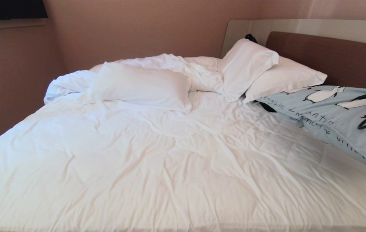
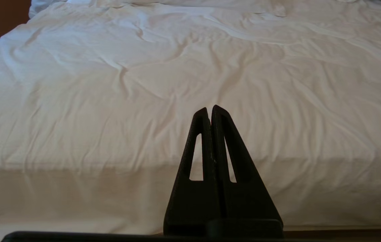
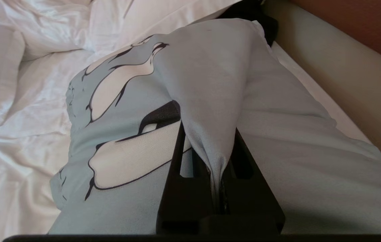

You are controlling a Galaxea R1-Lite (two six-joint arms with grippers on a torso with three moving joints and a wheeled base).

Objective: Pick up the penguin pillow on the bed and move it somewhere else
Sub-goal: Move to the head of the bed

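The right gripper [image 3: 210,148] has its two black fingers closed tight on a fold of the light blue cover of the penguin pillow [image 1: 341,112], and the cloth is bunched into a ridge between them. In the head view this gripper shows only as a dark shape at the right edge, on top of the pillow. The pillow is at the right side of the bed [image 1: 157,167], near the head end, close before the brown headboard [image 1: 331,54]. Its far end is just beside a white pillow [image 1: 286,79], and a second white pillow [image 1: 245,66] leans on top of that one. I cannot tell if the blue pillow is fully lifted or partly lies on the sheet; its cover is pulled up where the fingers pinch it. The printed penguins and some dark handwritten letters are on the side that faces up. A third white pillow [image 1: 141,85] lies flat toward the left of the bed, before the rumpled duvet [image 1: 183,67] that is pushed toward the wall. The left gripper [image 2: 210,112] hangs low before the foot edge of the bed, its fingers pressed together with nothing between them, well apart from the blue pillow.
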